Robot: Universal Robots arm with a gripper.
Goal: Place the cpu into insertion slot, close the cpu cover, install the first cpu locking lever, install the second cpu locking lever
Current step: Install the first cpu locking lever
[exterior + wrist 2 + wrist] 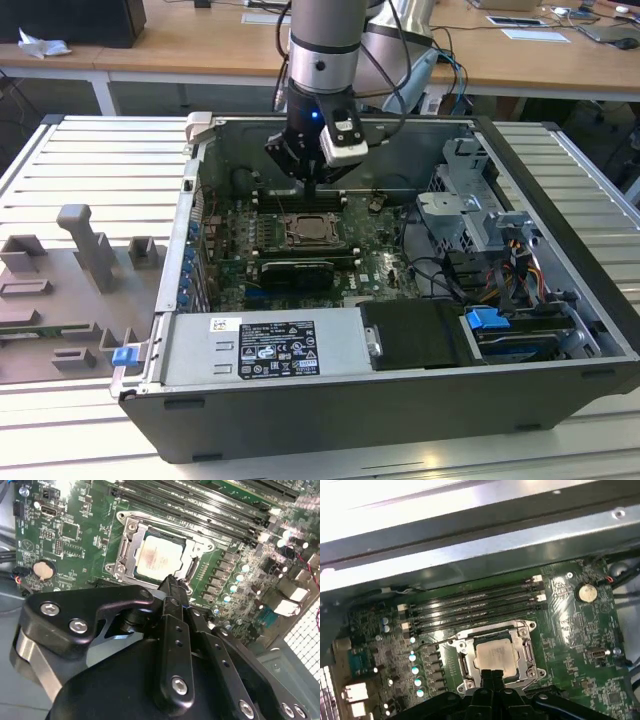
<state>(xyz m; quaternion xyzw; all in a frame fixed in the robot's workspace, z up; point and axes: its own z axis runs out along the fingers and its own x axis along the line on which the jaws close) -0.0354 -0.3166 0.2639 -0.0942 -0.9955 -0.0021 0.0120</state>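
One claw (172,584) with its fingers clenched together on nothing, tip at the socket (192,569) edge; contact can't be told.

Exterior view, near to far: one silver labelled box (265,348) at the case front, one black card (295,270), then the socket, with the claw above its far side. One chip (159,560) sits in the socket, lying flat with its metal face up. It is square, so it has no long axis, and its edges run in line with the memory slots (470,607). One silvery cover frame (131,550) lies down around the chip. Past it, in the first wrist view, are four long black memory slots, side by side and parallel to the socket edge. One coin battery (586,592) sits off to the side.
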